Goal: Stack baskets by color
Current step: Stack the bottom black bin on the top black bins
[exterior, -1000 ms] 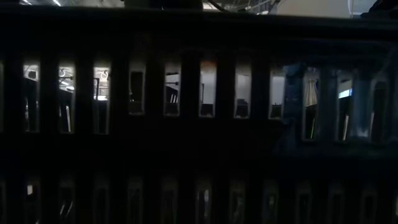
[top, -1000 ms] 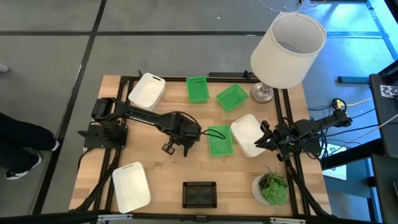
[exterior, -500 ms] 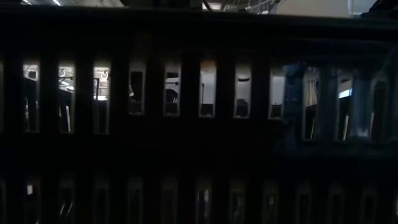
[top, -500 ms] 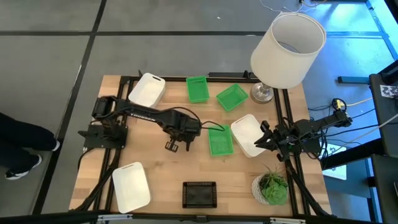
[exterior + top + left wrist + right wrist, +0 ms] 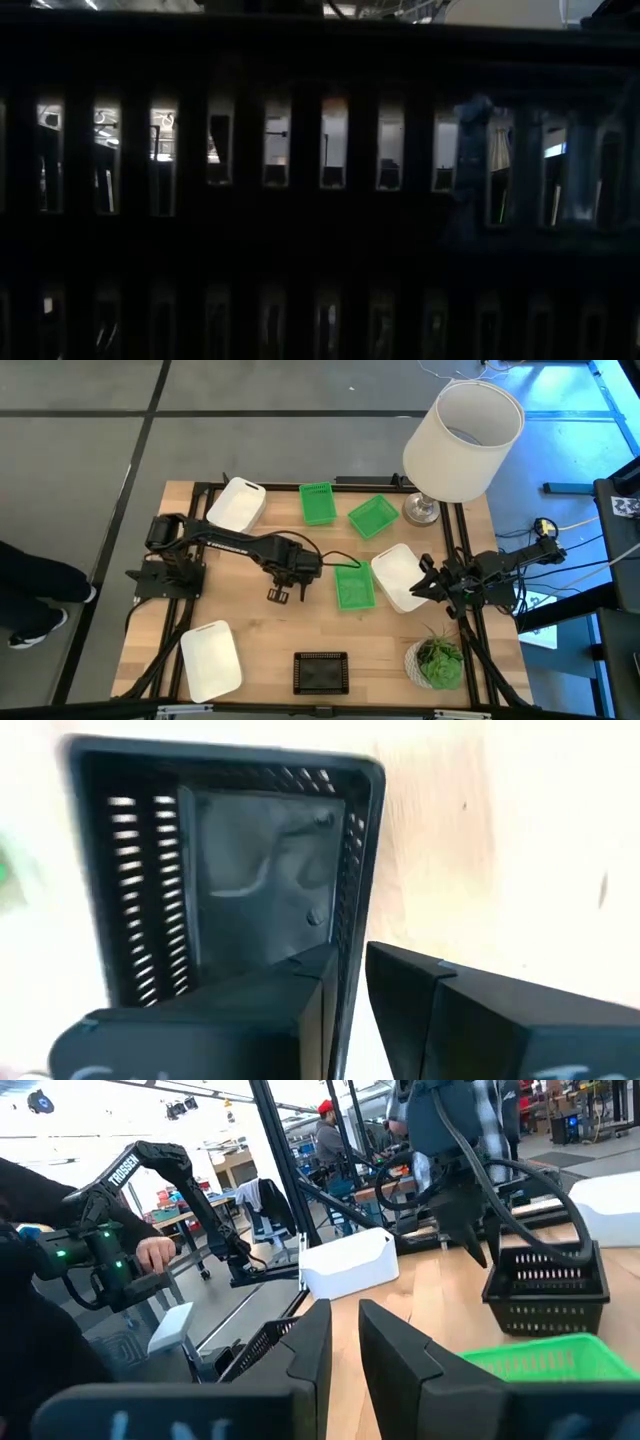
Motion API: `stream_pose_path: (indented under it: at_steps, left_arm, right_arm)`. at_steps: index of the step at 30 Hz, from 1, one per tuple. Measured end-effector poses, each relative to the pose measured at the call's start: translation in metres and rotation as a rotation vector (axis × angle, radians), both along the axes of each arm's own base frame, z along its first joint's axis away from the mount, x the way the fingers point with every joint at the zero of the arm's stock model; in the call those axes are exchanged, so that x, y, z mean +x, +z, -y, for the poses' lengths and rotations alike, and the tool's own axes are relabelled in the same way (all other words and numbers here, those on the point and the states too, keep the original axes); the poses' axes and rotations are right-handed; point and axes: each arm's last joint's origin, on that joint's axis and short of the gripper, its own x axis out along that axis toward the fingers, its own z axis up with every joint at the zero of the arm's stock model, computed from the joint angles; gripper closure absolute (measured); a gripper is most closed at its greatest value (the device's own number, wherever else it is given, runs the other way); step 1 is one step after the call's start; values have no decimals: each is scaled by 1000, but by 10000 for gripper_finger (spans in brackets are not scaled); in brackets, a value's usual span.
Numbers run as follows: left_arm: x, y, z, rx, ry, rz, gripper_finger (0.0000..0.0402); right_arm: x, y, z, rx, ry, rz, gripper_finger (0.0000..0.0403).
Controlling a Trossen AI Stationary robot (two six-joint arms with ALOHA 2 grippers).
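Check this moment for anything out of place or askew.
The low view is almost wholly blocked by what looks like a black mesh basket right against that camera, so it shows nothing of the table. In the high view, one green basket lies turned at an angle beside its straight neighbour.

A: What sort of place is this?

B: A robotics lab or workshop. A wooden counter [image 5: 250, 660] sits on a grey concrete floor [image 5: 80, 420], with two dark robot arms bolted to a black frame.

A: And beyond the right gripper [image 5: 345, 1342]?

B: An open hall with ceiling lights, metal poles, cluttered workbenches, another robot arm [image 5: 170, 1165], and people [image 5: 330, 1140] standing about.
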Motion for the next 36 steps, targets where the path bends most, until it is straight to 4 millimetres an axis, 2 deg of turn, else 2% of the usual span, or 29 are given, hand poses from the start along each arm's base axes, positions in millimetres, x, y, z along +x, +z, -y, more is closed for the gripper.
stream_pose_path:
  at_steps: [4, 8, 13, 16, 20, 22, 26, 30, 36]
  left_arm:
    - [-9, 25, -1, -14, 50, 97, 353]
    - [-26, 59, -2, -38, 149, 238, 351]
    - [-49, 98, -3, -51, 294, 434, 355]
    - [-63, 119, -1, -40, 353, 545, 353]
    - [-81, 138, 4, -4, 369, 647, 352]
    - [-90, 145, 7, 0, 362, 679, 352]
    - [-104, 156, 14, -21, 324, 720, 351]
    - [-116, 162, 23, -30, 253, 730, 351]
    - [-136, 166, 37, -59, 186, 707, 351]
  right_arm:
    - [-6, 19, 2, -34, -3, -13, 347]
    - [-10, 39, 4, -80, -10, -142, 347]
    - [-6, 82, 3, -122, -28, -239, 347]
    - [2, 104, 0, -145, -35, -365, 347]
    - [23, 128, -8, -145, -47, -536, 347]
    - [37, 142, -12, -108, -68, -590, 347]
    - [70, 158, -20, -23, -122, -711, 347]
    - [102, 165, -28, 65, -173, -784, 347]
    - [145, 161, -44, 15, -146, -782, 347]
